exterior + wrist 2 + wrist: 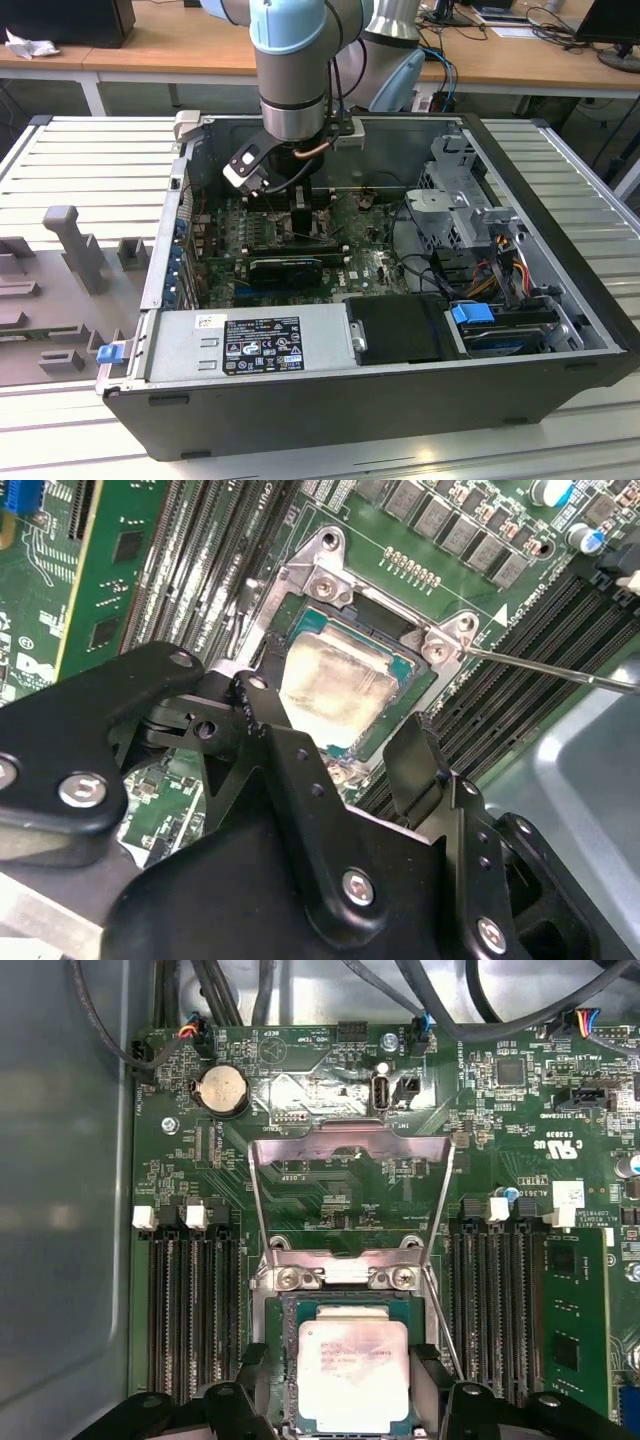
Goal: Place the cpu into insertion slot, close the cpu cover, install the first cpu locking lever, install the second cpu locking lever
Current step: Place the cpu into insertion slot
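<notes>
The one chip (pixel 352 1375) lies flat in the single socket (pixel 318 568), pale face up, directly under the gripper (pixel 335 732). The gripper is released: its two black fingers (pixel 412 762) stand apart, one off each side of the chip, with nothing held between them. In both wrist views the chip sits square inside the socket's silver rim, and neither finger clasps it.

Just past the fingertips, on the socket's far edge, the one cover (pixel 350 1143) stands raised on its hinge. It is a thin silver frame, and the green board (pixel 500 1150) shows through its large window. Two screws (pixel 287 1278) sit at the foot of that hinge. One thin wire lever (pixel 545 667) runs out from a corner of the socket, lifted clear of the frame; I cannot make out a second one.

Two banks of long black memory slots (pixel 195 1310) flank the gripper, one bank on each side of the socket. Beyond the raised cover a single round coin battery (pixel 222 1090) sits on the board.

In the exterior view the one arm (pixel 290 60) reaches straight down into an open computer case (pixel 350 410) that lies on its side on a slatted metal table (pixel 90 150).
</notes>
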`<state>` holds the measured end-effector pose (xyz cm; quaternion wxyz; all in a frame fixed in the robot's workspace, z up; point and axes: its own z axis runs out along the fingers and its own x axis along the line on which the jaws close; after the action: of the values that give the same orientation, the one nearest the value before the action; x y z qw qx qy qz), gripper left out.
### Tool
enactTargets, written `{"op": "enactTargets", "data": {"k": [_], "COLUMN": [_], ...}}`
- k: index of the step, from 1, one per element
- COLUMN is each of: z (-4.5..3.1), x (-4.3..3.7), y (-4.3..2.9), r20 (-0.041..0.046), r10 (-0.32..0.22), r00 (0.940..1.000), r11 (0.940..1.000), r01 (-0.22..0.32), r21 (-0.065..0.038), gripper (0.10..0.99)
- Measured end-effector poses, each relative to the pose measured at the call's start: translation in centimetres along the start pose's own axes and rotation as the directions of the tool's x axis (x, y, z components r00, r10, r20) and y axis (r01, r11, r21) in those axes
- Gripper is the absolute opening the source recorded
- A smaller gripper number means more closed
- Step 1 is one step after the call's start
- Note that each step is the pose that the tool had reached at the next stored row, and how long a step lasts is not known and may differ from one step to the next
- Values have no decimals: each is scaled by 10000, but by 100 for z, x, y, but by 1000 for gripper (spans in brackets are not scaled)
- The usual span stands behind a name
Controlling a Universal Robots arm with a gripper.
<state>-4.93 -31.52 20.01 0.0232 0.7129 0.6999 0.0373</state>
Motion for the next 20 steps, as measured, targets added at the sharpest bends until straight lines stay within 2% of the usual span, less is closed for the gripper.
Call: {"op": "enactTargets", "data": {"k": [2, 5, 7, 8, 12, 15, 16, 17, 18, 19, 20], "z": [7, 7, -11, -52, -102, -107, -107, -110, -118, -121, -125], "x": [6, 9, 9, 10, 7, -1, -7, -8, -10, -10, -10], "y": [0, 1, 2, 6, 10, 11, 10, 11, 12, 12, 12], "r20": [-40, -38, 1, 85, 136, 236, 275, 286, 290, 290, 291], "r10": [4, 4, 2, -7, -12, -20, -22, -23, -24, -24, -24], "r00": [10000, 10000, 10000, 10000, 9999, 9997, 9996, 9996, 9996, 9996, 9996], "r11": [10000, 10000, 10000, 10000, 10000, 10000, 10000, 10000, 10000, 10000, 10000], "r01": [-4, -4, -2, 7, 12, 20, 22, 23, 24, 24, 25], "r21": [0, 2, 0, -3, -5, -5, -6, -7, -6, -7, -6], "gripper": [663, 663, 663, 663, 647, 459, 337, 278, 157, 106, 106]}}
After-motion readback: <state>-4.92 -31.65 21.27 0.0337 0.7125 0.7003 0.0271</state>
